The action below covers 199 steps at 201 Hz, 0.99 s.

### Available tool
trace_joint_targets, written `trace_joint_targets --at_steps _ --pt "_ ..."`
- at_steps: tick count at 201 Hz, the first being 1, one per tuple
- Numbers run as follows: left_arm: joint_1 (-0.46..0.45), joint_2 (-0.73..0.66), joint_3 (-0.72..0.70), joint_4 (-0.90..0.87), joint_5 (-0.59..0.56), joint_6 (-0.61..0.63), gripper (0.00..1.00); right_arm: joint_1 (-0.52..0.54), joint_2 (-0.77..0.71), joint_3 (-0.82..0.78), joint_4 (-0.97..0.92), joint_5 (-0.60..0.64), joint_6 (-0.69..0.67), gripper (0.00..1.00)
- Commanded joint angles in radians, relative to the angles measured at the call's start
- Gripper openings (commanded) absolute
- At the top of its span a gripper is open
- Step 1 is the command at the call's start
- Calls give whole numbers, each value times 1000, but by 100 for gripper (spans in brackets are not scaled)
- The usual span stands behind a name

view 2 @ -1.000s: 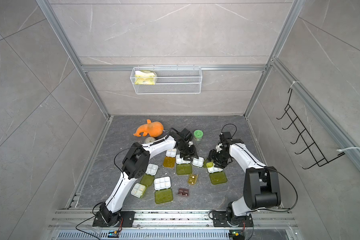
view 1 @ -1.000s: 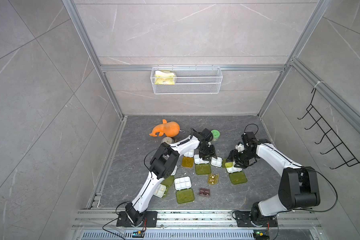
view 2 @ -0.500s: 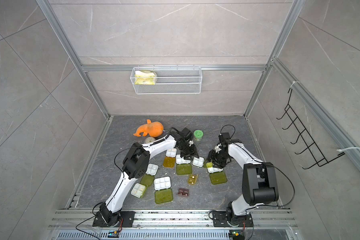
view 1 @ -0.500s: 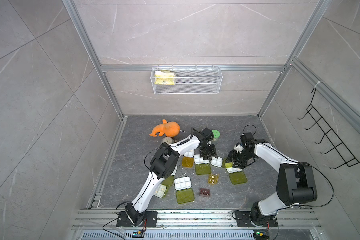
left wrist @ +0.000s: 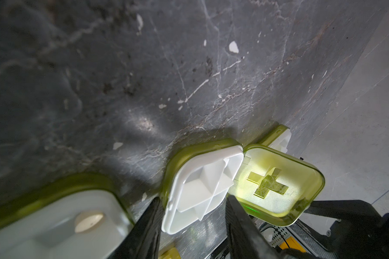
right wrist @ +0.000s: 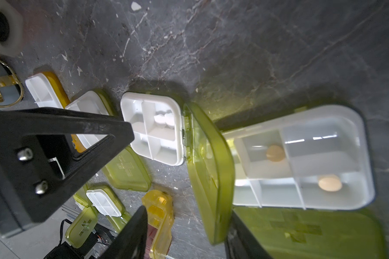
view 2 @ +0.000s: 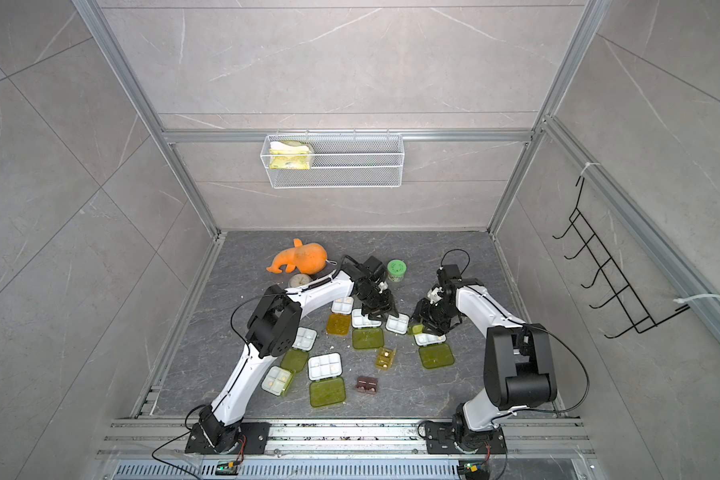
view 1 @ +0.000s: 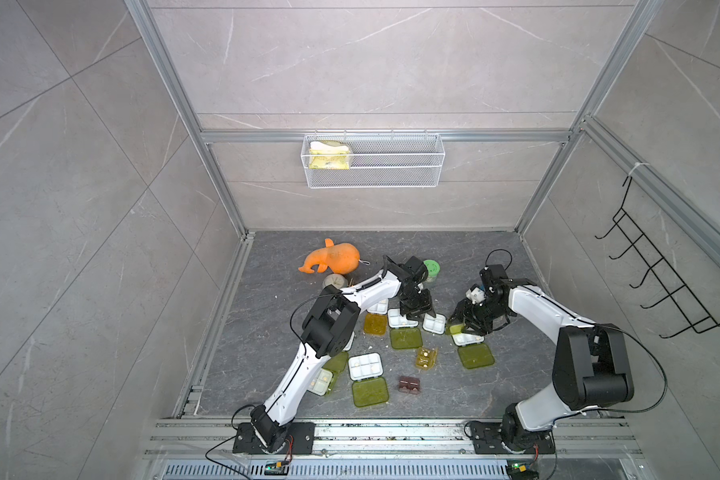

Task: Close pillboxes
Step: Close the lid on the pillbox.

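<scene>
While both arms lean in over the dark grey marbled floor [view 1: 267, 332], the pillboxes [view 1: 365, 366] lie scattered lower centre in both top views, most with white trays bared and translucent yellow-green lids folded flat. Between the two arms, right of centre in that scatter: a small square four-cell pillbox, white plastic tray [view 1: 434, 322]. The left gripper [left wrist: 193, 198] has its black fingers [left wrist: 148, 224] partway apart, astride one corner of this tray; whether they pinch it or only flank it, cannot tell. Its cross-marked yellow-green lid [left wrist: 276, 188] stands raised off the floor, about half swung. The right gripper [right wrist: 189, 210] is spread, clamping nothing; the lid stands edge-on between the jaws, close to one finger, the other well clear. Just below the right gripper in a top view: a larger six-cell white-tray pillbox [view 1: 467, 338], lid flat, two round pale pills [right wrist: 275, 153] in its cells. A small amber translucent box [view 1: 426, 357] sits just below the four-cell tray, hinged open. A round green-lidded jar [view 1: 432, 268] stands upper centre of the floor.
</scene>
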Motion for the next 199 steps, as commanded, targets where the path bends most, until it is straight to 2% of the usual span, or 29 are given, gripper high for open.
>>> trace_joint_targets --at_steps 1,199 --pt "-7 2 26 -26 22 26 48 -5 4 4 0 -13 -6 55" --pt "-8 8 38 -29 32 30 48 34 4 47 -3 -25 -4 55"
